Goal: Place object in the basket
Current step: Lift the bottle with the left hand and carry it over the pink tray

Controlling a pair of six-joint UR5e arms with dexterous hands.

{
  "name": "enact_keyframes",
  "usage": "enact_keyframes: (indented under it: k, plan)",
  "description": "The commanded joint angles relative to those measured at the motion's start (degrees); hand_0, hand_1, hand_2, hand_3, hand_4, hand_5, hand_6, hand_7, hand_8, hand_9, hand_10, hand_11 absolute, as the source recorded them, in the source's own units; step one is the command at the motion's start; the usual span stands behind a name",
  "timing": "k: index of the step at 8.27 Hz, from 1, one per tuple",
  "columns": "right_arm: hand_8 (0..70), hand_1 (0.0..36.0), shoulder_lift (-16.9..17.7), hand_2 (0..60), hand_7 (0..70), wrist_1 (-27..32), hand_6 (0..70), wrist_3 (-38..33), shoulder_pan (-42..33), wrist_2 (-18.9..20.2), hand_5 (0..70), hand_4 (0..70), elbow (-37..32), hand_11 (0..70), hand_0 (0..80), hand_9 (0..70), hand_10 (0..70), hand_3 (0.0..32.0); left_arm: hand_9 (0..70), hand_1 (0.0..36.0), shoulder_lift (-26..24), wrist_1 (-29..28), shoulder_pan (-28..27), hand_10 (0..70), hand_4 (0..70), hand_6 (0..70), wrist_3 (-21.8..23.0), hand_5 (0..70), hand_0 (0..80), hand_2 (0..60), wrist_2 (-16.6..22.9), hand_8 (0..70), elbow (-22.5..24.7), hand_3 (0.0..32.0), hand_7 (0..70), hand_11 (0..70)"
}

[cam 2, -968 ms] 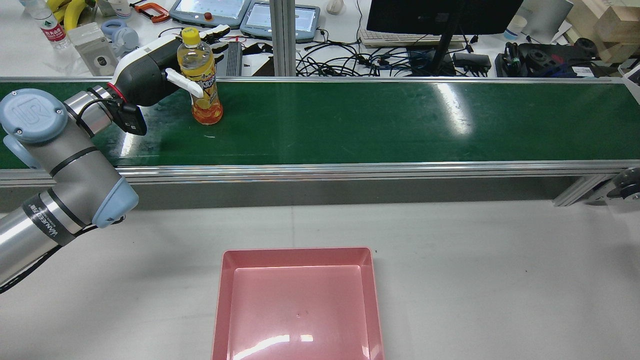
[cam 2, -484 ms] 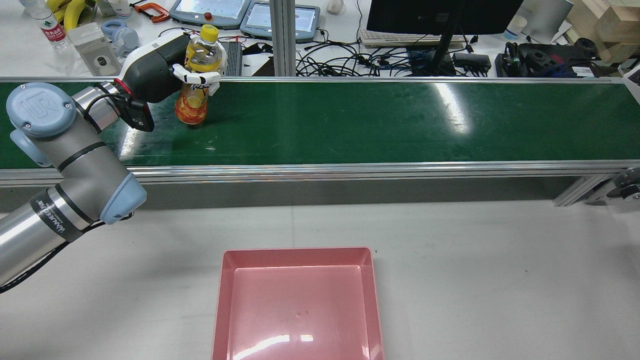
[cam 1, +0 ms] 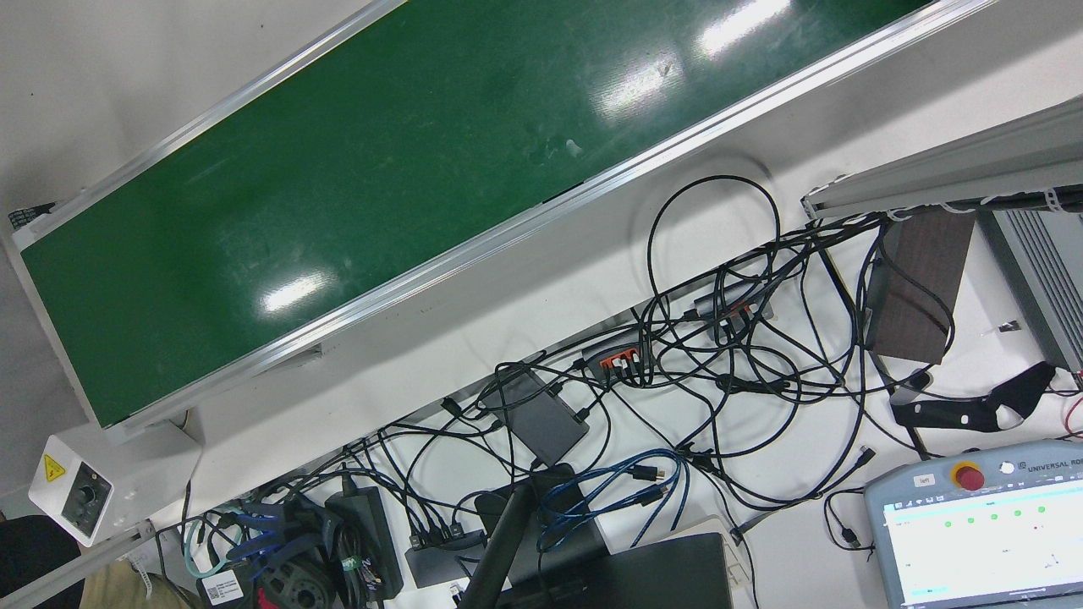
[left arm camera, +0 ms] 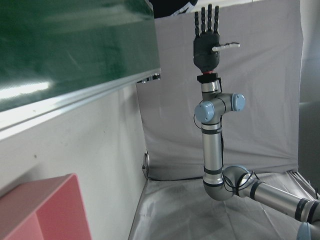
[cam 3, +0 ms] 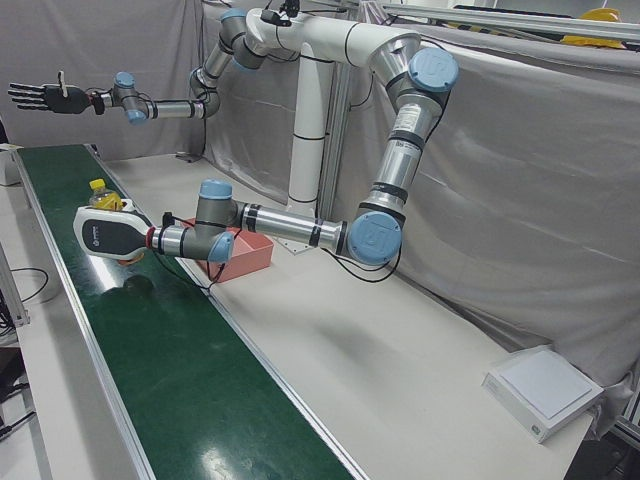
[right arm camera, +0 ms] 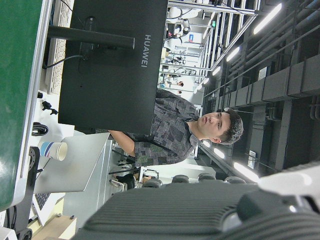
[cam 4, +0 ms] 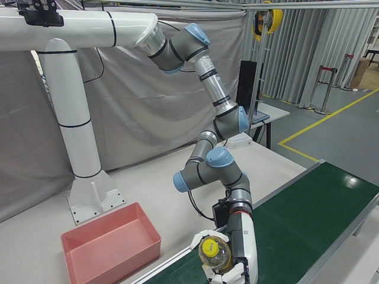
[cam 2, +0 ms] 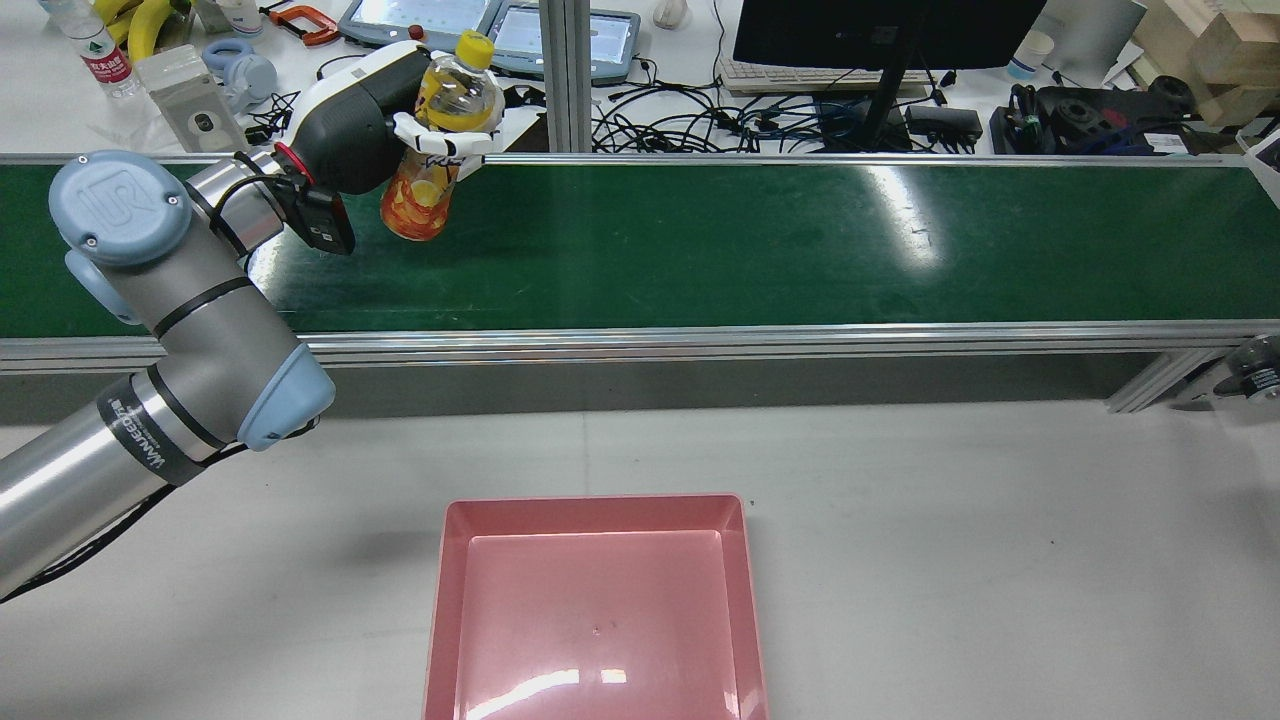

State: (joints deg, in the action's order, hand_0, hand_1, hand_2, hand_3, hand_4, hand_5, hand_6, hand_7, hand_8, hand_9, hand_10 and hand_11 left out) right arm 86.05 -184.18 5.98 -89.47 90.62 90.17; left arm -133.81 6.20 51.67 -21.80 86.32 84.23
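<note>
An orange juice bottle with a yellow cap is in my left hand, whose fingers are shut around its middle. The bottle is tilted and held a little above the green conveyor belt, near its far edge on the left. The same hand and bottle show in the right-front view. The pink basket sits empty on the grey table, in front of the belt. My right hand is raised high with its fingers spread and holds nothing; it also shows in the left hand view.
Behind the belt is a cluttered desk with cables, a monitor and teach pendants. A white pedestal stands behind the basket. A white box lies at the table's far end.
My left hand closed around the bottle, then lifted it off the belt and carried it to the right in the rear view, tilting it.
</note>
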Motion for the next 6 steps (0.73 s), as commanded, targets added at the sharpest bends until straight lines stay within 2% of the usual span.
enact_keyframes:
  k: [1, 3, 4, 5, 6]
  plan:
    - [0.0, 0.0, 0.0, 0.0, 0.0, 0.0, 0.0, 0.0, 0.0, 0.0, 0.0, 0.0, 0.0, 0.0, 0.0, 0.0, 0.0, 0.0, 70.0, 9.1, -4.2, 0.6, -8.0, 70.0, 70.0, 70.0, -0.3, 70.0, 54.3, 27.4, -0.1, 69.0, 0.7, 0.0, 70.0, 70.0]
    - [0.0, 0.0, 0.0, 0.0, 0.0, 0.0, 0.0, 0.0, 0.0, 0.0, 0.0, 0.0, 0.0, 0.0, 0.0, 0.0, 0.0, 0.0, 70.0, 9.0, -3.6, 0.5, -9.4, 70.0, 70.0, 70.0, -0.3, 70.0, 55.3, 22.6, -0.1, 68.0, 4.0, 0.0, 70.0, 70.0]
    - [0.0, 0.0, 0.0, 0.0, 0.0, 0.0, 0.0, 0.0, 0.0, 0.0, 0.0, 0.0, 0.0, 0.0, 0.0, 0.0, 0.0, 0.0, 70.0, 8.9, -0.7, 0.8, -10.7, 70.0, 70.0, 70.0, -0.3, 70.0, 55.4, 23.2, -0.1, 68.3, 9.0, 0.0, 70.0, 70.0]
    - [0.0, 0.0, 0.0, 0.0, 0.0, 0.0, 0.0, 0.0, 0.0, 0.0, 0.0, 0.0, 0.0, 0.0, 0.0, 0.0, 0.0, 0.0, 70.0, 8.5, 0.6, 1.1, -13.1, 70.0, 70.0, 70.0, -0.3, 70.0, 55.3, 22.4, -0.1, 68.0, 12.0, 0.0, 70.0, 70.0]
    - [0.0, 0.0, 0.0, 0.0, 0.0, 0.0, 0.0, 0.0, 0.0, 0.0, 0.0, 0.0, 0.0, 0.0, 0.0, 0.0, 0.0, 0.0, 70.0, 9.0, 0.8, 1.0, -17.4, 70.0, 70.0, 70.0, -0.4, 70.0, 56.2, 20.6, -0.1, 67.2, 12.8, 0.0, 70.0, 70.0]
